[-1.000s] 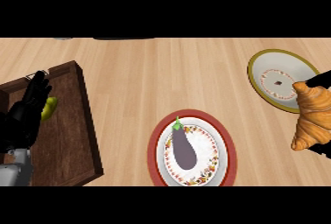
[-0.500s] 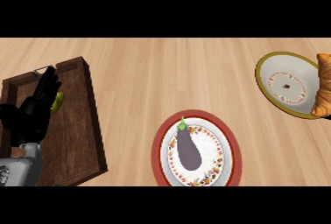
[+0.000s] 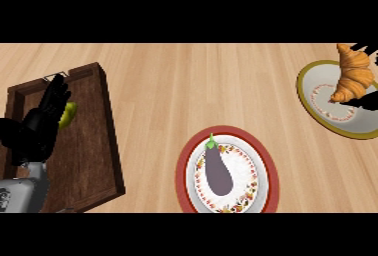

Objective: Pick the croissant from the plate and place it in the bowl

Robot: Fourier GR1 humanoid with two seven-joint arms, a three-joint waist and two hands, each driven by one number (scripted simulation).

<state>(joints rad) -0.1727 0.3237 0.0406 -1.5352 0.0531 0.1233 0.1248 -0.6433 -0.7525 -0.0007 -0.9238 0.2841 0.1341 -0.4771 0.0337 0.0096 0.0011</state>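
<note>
The counter (image 3: 184, 85) fills the view, bare wood between everything; at the left sits the dark tray (image 3: 88, 165), and over it the left hand (image 3: 40, 125) rests, fingers straight and together, a small green thing (image 3: 69, 114) just beside them; low in the middle is the red-rimmed plate (image 3: 262, 165), and on it lies an eggplant (image 3: 218, 170), no croissant there now; up at the right edge is the bowl (image 3: 317, 107), olive rim, pale inside; and here is the news: the croissant (image 3: 353, 75) has swung up and across since a second ago, from beside the bowl's lower edge to standing tilted over its far side, its lower tip above the bowl's inside; the right hand (image 3: 367, 101) shows only as dark scraps by that tip and at the croissant's upper right, touching it, so whether its fingers pinch or spread I cannot tell; by my reading the carry is nearly done, and what remains is lowering and letting go with the pastry over the bowl, not its rim.
</note>
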